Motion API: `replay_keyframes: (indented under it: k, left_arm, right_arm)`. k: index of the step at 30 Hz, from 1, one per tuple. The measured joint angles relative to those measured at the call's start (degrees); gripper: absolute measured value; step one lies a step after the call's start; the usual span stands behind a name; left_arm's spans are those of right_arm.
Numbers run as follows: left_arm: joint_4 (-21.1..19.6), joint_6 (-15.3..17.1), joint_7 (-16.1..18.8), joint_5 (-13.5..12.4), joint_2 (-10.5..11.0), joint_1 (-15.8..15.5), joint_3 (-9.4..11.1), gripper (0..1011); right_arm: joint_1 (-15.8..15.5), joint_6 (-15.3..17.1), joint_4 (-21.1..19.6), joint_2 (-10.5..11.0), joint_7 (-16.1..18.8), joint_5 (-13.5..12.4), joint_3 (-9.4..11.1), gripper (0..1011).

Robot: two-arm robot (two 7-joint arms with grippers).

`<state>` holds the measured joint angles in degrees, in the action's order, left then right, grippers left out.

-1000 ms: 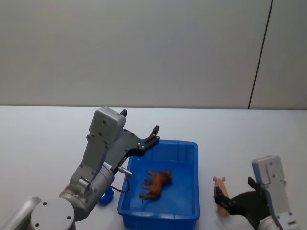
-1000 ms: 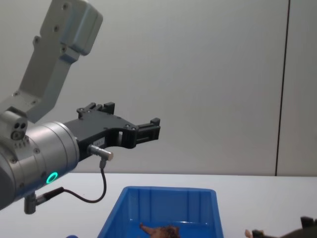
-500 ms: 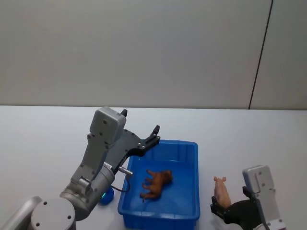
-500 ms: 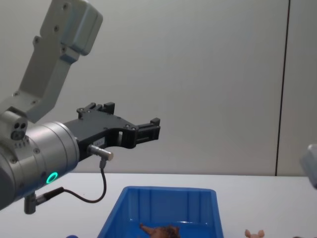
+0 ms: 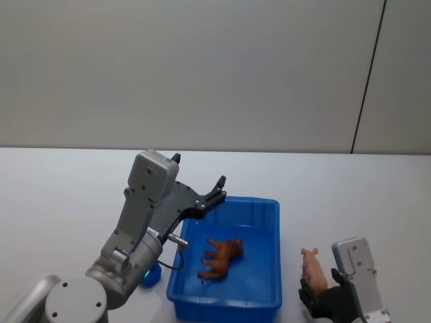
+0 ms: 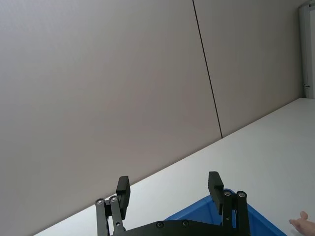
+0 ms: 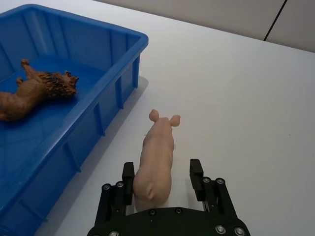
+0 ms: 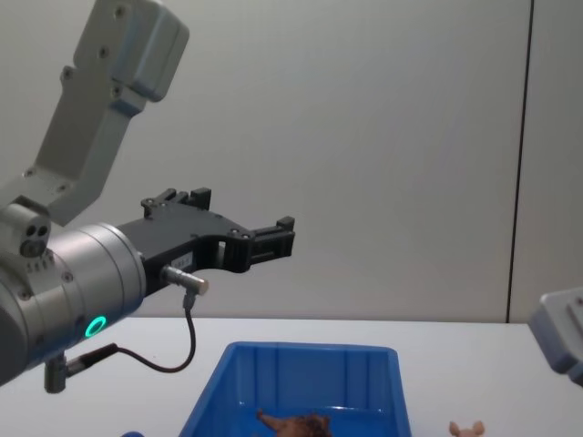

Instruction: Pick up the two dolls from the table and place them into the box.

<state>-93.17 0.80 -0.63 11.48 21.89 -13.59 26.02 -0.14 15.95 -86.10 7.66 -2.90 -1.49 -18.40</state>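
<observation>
White table (image 5: 60,202), grey wall behind. Head view: bright blue rectangular plastic bin (image 5: 249,200) holds the shaggy reddish-brown toy animal (image 5: 221,257) on its floor; the pale pink toy pig (image 5: 312,269) stands on the table just right of the bin. Left wrist view: left gripper (image 6: 169,181) spread wide, empty. Right wrist view: right gripper (image 7: 162,169) spread around the pig's rear, not clamped. Chest view: left gripper raised above the bin.

box (image 5: 225,311): bright glossy blue, plain
brown doll (image 5: 221,256): reddish-brown, darker shaggy mane
pink doll (image 7: 156,155): plain pale pink, between the right gripper (image 7: 162,168) jaws
right gripper: black, silver screws
left gripper (image 6: 169,183): black
left arm (image 5: 151,178): silver-grey
ring light (image 8: 95,326): glowing green
table (image 5: 60,195): white
wall (image 5: 202,67): grey-beige, one thin dark vertical line
</observation>
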Motion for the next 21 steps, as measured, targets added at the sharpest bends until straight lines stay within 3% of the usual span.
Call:
replay_keyframes:
  k: [9,21]
  left_arm:
    - [0.00,0.00,0.00,0.00,0.00,0.00,0.00,1001]
    - [0.00,0.00,0.00,0.00,0.00,0.00,0.00,1001]
  right_arm:
    - [0.49,-0.14,1.18,-0.62,-0.64,0.85,-0.01,417]
    - [0.14,-2.82,-0.84,-0.58,-0.38,2.31,-0.03,391]
